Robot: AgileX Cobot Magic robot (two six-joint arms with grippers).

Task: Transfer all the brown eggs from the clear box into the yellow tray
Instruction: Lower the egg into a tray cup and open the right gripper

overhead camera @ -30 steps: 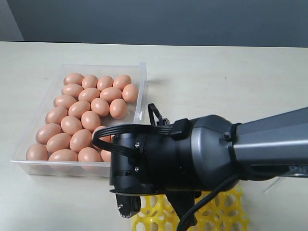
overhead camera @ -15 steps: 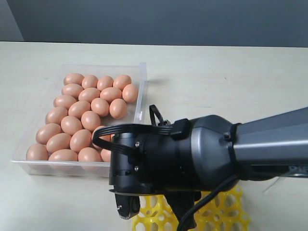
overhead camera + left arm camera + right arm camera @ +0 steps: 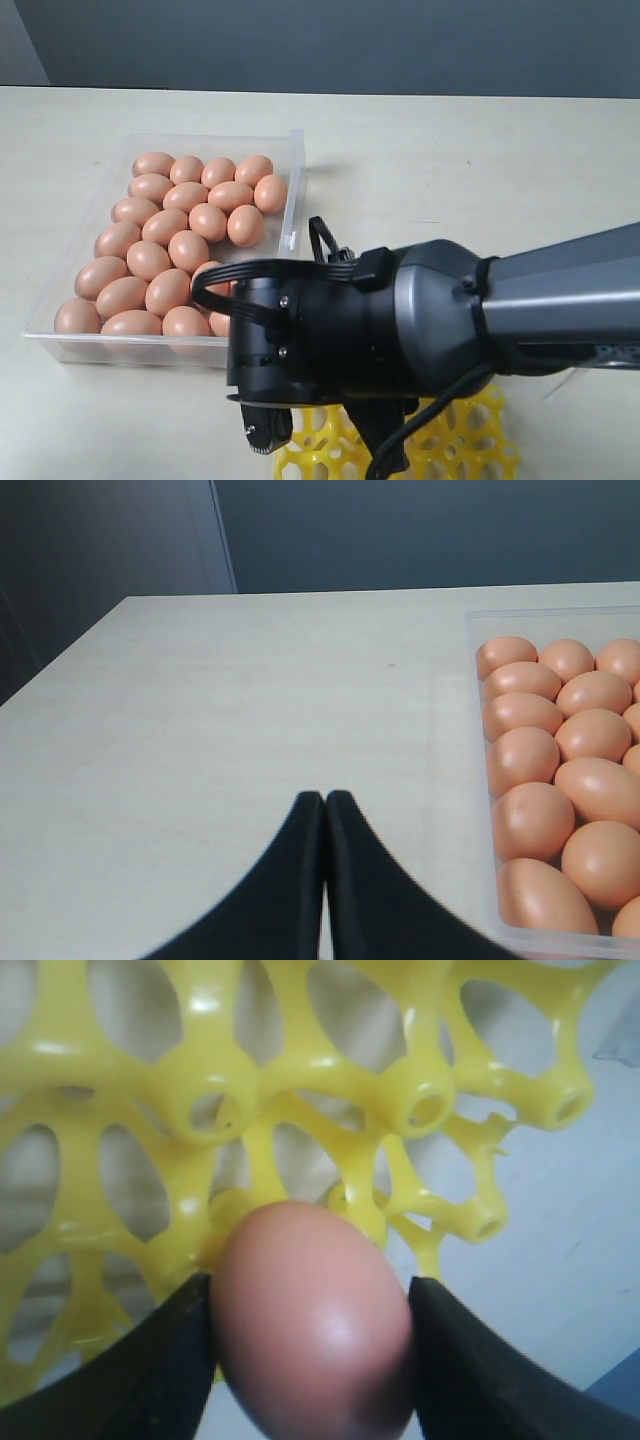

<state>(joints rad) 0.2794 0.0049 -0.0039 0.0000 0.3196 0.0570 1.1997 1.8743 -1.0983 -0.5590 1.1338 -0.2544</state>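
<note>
Held egg: right end effector is clamping it, one finger on each flank, the wide belly sitting between them. Its long axis is looking roughly in line with the fingers, one end leading toward the tray.

Yellow tray is lying straight past that leading end, so I'm judging the coming move as a short descent along the approach line, not a sideways shift. The egg is hovering near the tray's edge row, with bare counter showing just beyond the outer knobs. It is hiding the cup directly beneath it. I cannot tell if it is centred on a cup or sitting over a rib, nor if it is touching plastic yet. That alignment is what matters here: off-centre means it is landing on a knob and rolling.

In the exterior view the right arm is covering most of the tray, and no seated eggs are showing on the visible part.

The remaining brown eggs are packed in the clear box, behind and to the left of the tray.

Left end effector is idling over the counter just beside the box, fingertips pressed together, gripping nothing. The right arm is the only one near the tray.
</note>
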